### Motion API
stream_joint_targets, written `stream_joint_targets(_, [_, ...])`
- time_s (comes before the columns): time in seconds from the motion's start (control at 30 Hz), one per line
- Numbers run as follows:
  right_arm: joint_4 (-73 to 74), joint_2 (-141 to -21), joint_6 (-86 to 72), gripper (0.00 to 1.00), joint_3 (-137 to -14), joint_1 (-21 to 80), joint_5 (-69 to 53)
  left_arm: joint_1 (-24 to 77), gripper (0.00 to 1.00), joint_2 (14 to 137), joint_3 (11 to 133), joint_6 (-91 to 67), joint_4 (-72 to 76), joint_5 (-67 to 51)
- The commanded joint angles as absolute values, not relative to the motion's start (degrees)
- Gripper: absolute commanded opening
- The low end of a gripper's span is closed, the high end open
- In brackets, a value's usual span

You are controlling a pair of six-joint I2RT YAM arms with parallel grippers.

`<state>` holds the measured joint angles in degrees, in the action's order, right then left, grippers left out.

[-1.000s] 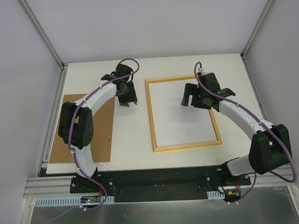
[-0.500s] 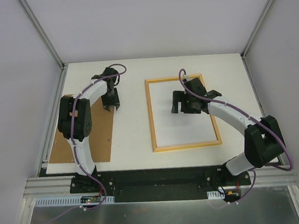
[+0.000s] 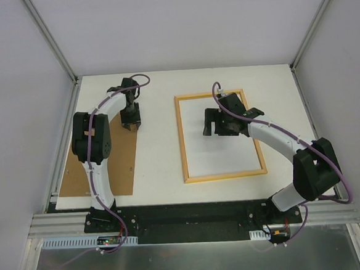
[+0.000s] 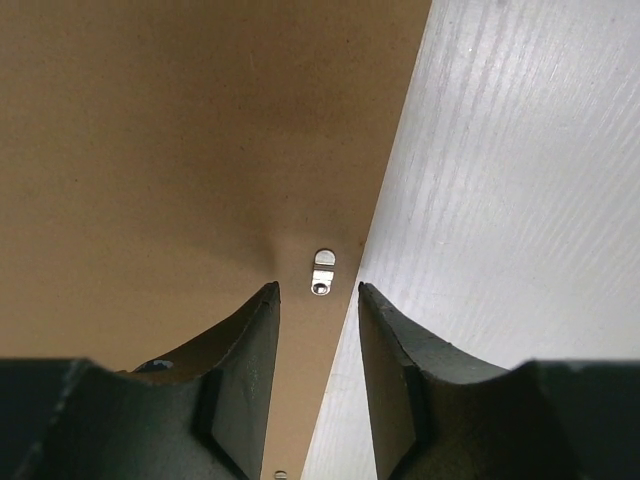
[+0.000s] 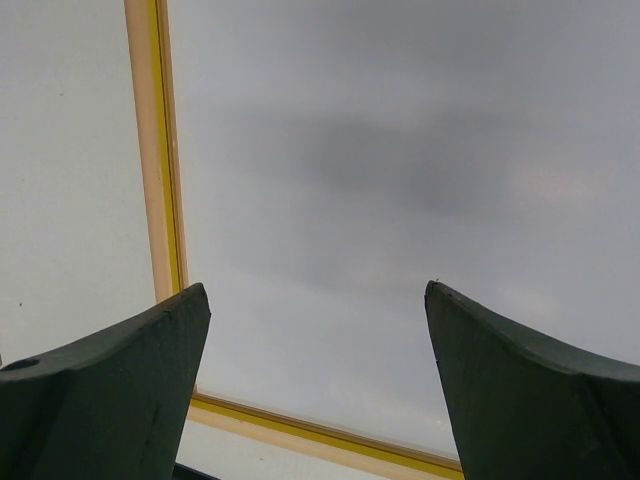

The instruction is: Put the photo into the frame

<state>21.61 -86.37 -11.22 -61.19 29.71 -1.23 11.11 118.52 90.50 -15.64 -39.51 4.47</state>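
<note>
L hand [image 4: 318,290] moved to board [image 4: 150,150] edge | R hand [image 5: 317,290] over frame [image 5: 160,200]

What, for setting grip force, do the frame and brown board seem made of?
The frame: likely wood, matte pale face with a yellow painted edge. The brown board: probably fibreboard, even matte brown without grain; its small clip looks like shiny metal.

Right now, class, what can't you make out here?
Photo: no print shows anywhere; the frame's pale inside could be paper or table.
Board: top view, left arm covers its middle.
Frame's right side: top view, right arm crosses it.
Left gripper: left wrist view, contact with board unclear.
</note>
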Motion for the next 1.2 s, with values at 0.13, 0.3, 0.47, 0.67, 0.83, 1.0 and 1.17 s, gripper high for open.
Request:
stream_joint_targets(0.13, [21.0,-87.0,-11.9,0.91,-64.1,30.9,-0.4,10.5,0.35,120.1,92.2,-12.4,-40.1,0.9])
stream_joint_targets(0.3, [21.0,-87.4,-12.0,0.91,-64.3,31.4,1.6,10.5,0.33,120.4,91.7,-12.3,-39.4,0.2])
stream_joint_targets(0.47, [20.9,-87.7,-12.2,0.91,-64.4,32.0,1.7,10.5,0.29,121.0,91.4,-12.0,-38.7,0.1])
stream_joint_targets(0.67, [20.9,-88.0,-12.2,0.91,-64.3,32.4,1.8,10.4,0.25,121.5,91.8,-12.1,-38.4,0.1])
stream_joint_targets(0.83, [20.8,-88.3,-12.1,0.91,-64.4,32.8,2.0,10.5,0.19,121.9,92.2,-12.1,-38.2,-1.9])
stream_joint_targets(1.0, [20.8,-88.9,-12.0,0.91,-64.9,33.2,2.2,10.5,0.15,122.1,92.3,-12.0,-38.1,-2.3])
stream_joint_targets(1.17, [20.7,-89.8,-12.0,0.91,-65.6,33.8,2.0,10.5,0.01,121.7,92.0,-12.0,-38.1,-2.5])
